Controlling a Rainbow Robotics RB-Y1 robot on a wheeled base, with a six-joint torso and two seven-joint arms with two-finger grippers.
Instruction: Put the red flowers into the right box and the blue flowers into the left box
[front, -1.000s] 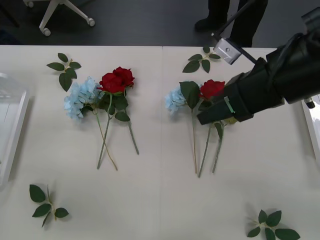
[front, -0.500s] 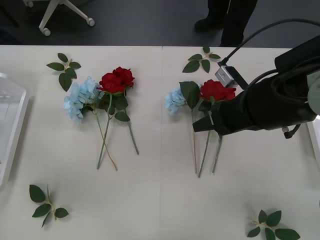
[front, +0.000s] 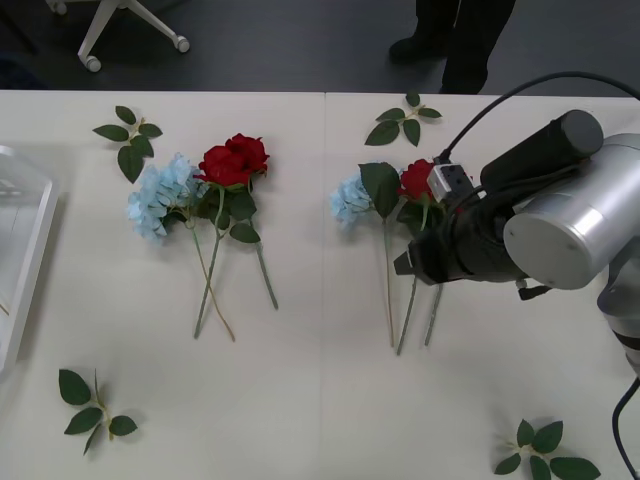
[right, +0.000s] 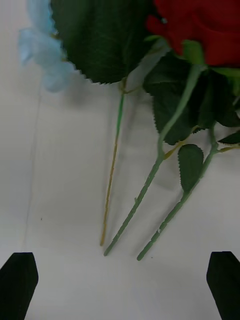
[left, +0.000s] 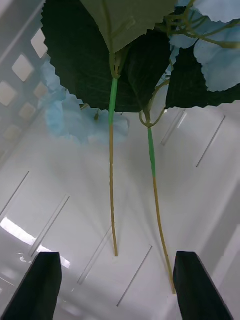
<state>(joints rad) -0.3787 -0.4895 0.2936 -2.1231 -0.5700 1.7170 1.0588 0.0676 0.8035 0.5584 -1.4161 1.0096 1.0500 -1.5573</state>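
1. Flowers sit in two bunches on the white table (front: 300, 400). The left bunch is red flowers (front: 233, 160) with a pale blue flower (front: 160, 195) touching them, stems crossing lower down. The right bunch is another blue flower (front: 350, 200) just beside a red rose (front: 416, 178), with three stems running toward the robot.
2. Right gripper (front: 408, 264) is low over the right bunch, right above the rose stems. In the right wrist view its black fingers (right: 19, 280) are spread wide at both corners with nothing between them, and the stem ends (right: 130, 220) lie on the table just beyond them.
3. Same view has the rose head (right: 200, 25) with a big green leaf (right: 100, 40) next to it and a bit of blue petal (right: 42, 55) off to the side.
4. Left gripper (left: 117, 285) is over the left box (left: 200, 165), fingers apart. Two blue flowers (left: 220, 55) already lie inside on the white ribbed floor, thin tan stems (left: 112, 200) pointing at the gap between the fingers but not pinched by them.
5. Left box rim (front: 30, 250) pokes in at the table's left edge in the front view.
6. Loose leaf sprigs (front: 130, 140) are scattered around, near the table corners.
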